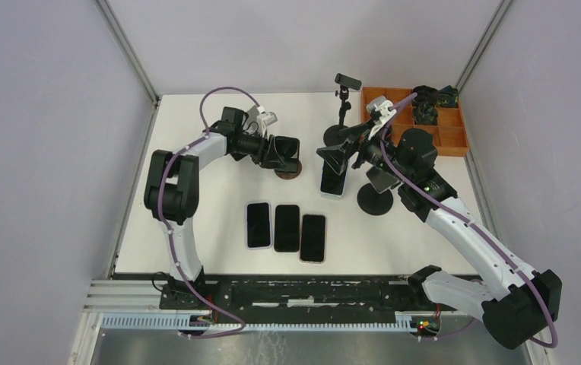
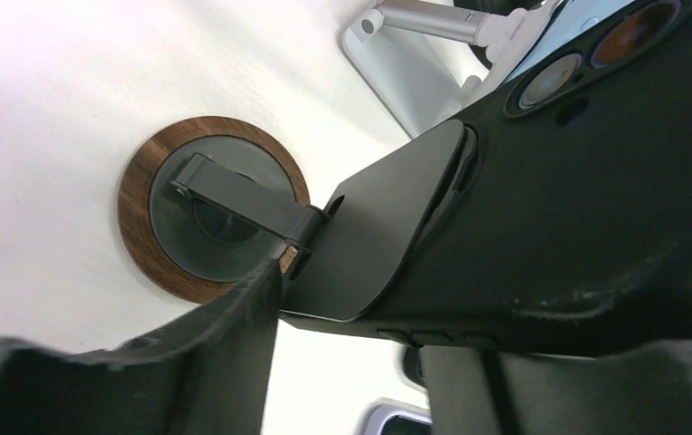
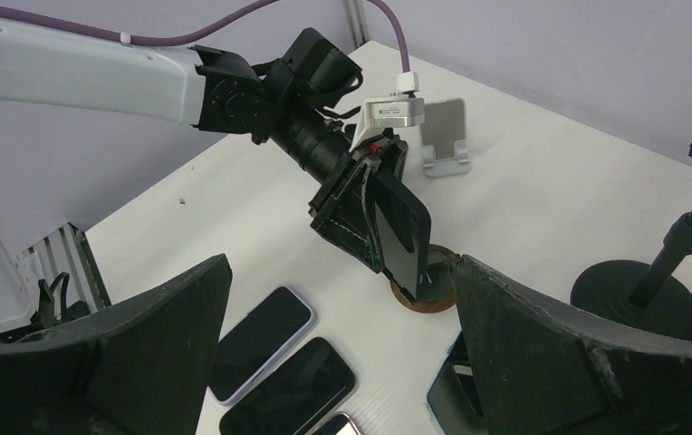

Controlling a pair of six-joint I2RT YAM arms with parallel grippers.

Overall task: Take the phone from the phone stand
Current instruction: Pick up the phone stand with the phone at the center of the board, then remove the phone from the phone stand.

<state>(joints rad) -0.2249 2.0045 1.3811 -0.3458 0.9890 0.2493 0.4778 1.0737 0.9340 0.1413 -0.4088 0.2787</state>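
Wood-brown beneath the left gripper (image 1: 281, 152): from above, shows the round base of the phone stand (image 1: 290, 172) left of centre on the table (image 1: 219, 199). Folds the left arm at the elbow and lays its forearm level, pointing right at the stand's head. Hangs the right gripper (image 1: 342, 158), spread wide, over a loose phone (image 1: 333, 184) beside a black tripod stand (image 1: 375, 201). Leaves bare table toward the left edge; lines three more phones (image 1: 286, 228) up nearer the bases.

From the left wrist: fills the frame with the black-cased phone (image 2: 578, 208) leaning on the stand's plate, one finger (image 2: 197, 362) at its lower edge.

From the right wrist: sets the left jaws either side of that phone, upright on the stand – pinching or merely flanking, cannot tell. Frames all this between the right fingers (image 3: 143, 353), far apart.
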